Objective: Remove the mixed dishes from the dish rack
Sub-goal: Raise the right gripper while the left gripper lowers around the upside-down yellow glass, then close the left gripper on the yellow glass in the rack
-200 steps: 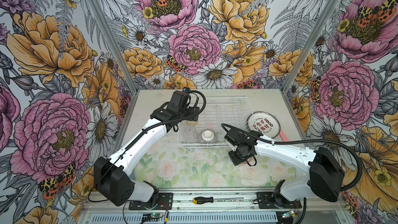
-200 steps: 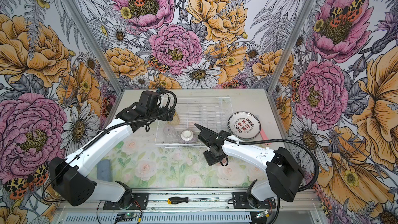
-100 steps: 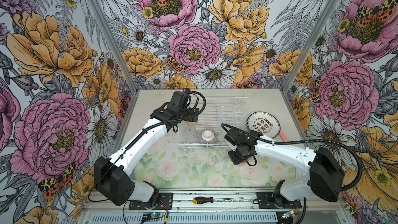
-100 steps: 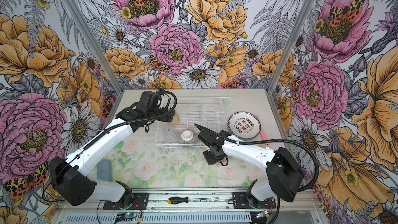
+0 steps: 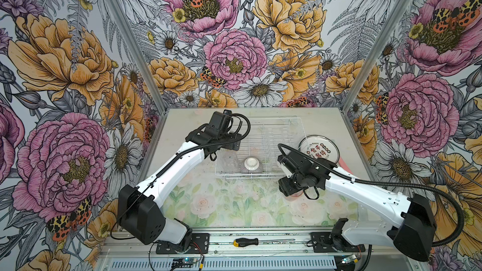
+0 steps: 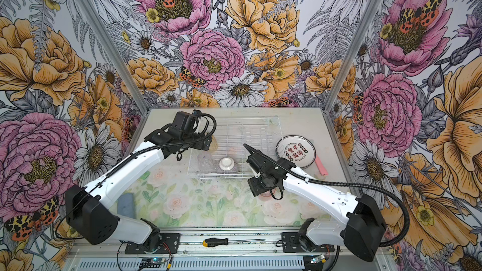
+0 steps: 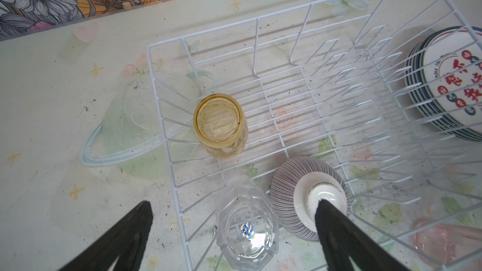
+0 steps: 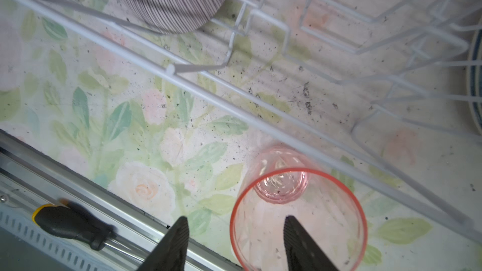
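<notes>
a: over on the left side, what is the left gripper (image 7: 234,205) doing?
b: it hangs above the left end of the dish rack (image 6: 247,136), jaws spread wide, nothing between them.
a: and beneath it?
b: an amber tumbler (image 7: 220,123) stands mouth down on the rack floor, close to the left wall. nearer the front, in the rack's front left corner, sits a clear tumbler (image 7: 246,225). whether its mouth faces up or down i cannot tell.
a: the bowl?
b: the ribbed bowl (image 7: 307,199) lies upside down, white base up, just beside the clear tumbler on its right and near the front wall.
a: then the right arm?
b: the right gripper (image 8: 236,220) sits low over the table mat (image 8: 130,126), just outside the rack's front wall. its jaws are parted, one finger inside a pink tumbler (image 8: 331,212) and one outside. neither presses the glass, so it grips nothing.
a: how does that tumbler stand?
b: upright, mouth up, on the mat, out of the rack and near its front right corner.
a: farthest right?
b: a stack of plates (image 5: 318,149) with red printed centres lies flat on the table, just beside the rack's right wall.
</notes>
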